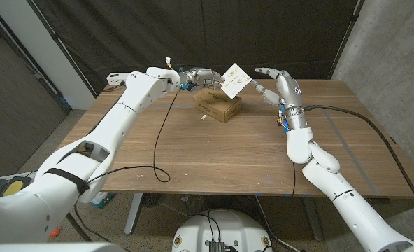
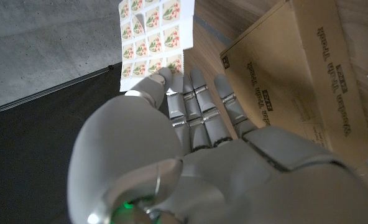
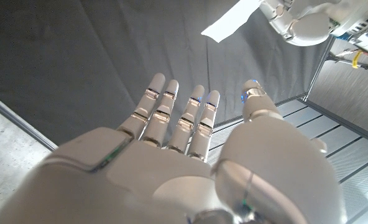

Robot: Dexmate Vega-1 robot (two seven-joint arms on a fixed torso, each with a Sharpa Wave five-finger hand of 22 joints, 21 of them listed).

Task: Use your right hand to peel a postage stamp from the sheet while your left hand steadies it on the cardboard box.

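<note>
A flat cardboard box (image 1: 217,104) lies at the far middle of the wooden table. Above it my left hand (image 1: 198,77) holds up a white stamp sheet (image 1: 235,79), tilted and off the box. In the left wrist view the thumb (image 2: 162,78) pinches the sheet's (image 2: 153,34) lower edge against the fingers, with the box (image 2: 296,81) beyond. My right hand (image 1: 275,85) hovers just right of the sheet, fingers spread, holding nothing. The right wrist view shows that hand (image 3: 190,162) with its fingers apart, the sheet (image 3: 230,22) edge-on and my left hand (image 3: 302,22) past them.
A black cable (image 1: 158,143) from my left arm loops across the table's left half. A white object (image 1: 114,77) sits at the far left corner. Black curtain hangs behind the table, and a concrete wall (image 1: 382,42) stands to the right.
</note>
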